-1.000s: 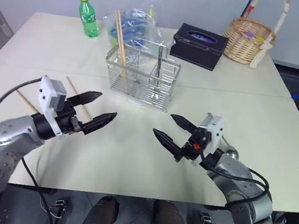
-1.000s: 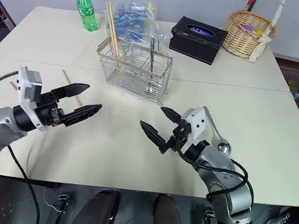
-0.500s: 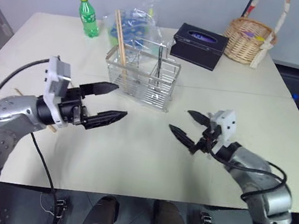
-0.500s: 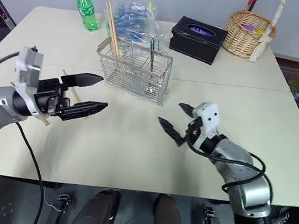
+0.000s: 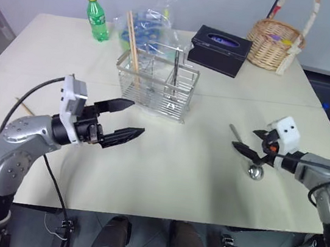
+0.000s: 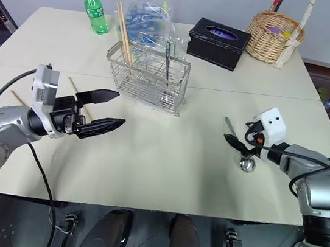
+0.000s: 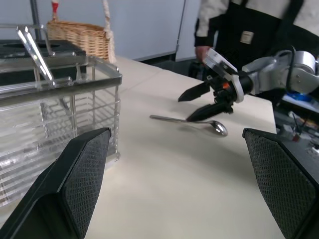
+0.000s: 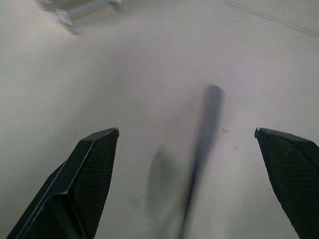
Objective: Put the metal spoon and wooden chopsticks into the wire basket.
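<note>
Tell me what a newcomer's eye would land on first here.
First, the right gripper, open, poised over the metal spoon lying on the table at the right. Next, the wire basket mid-table with wooden chopsticks standing in it, and the left gripper, open and empty, hovering in front of it.

Left arm is bent in from the robot's left side, forearm reaching across its front, and the left gripper (image 5: 122,119) sits roughly level with its two black fingers spread wide, nothing between them. Over on the right, the arm is stretched well out to the robot's right, wrist angled slightly downward and turned inward, and the right gripper (image 5: 253,142) has its fingers parted too, holding nothing. The two grippers are well apart, tips aimed roughly toward each other.
</note>
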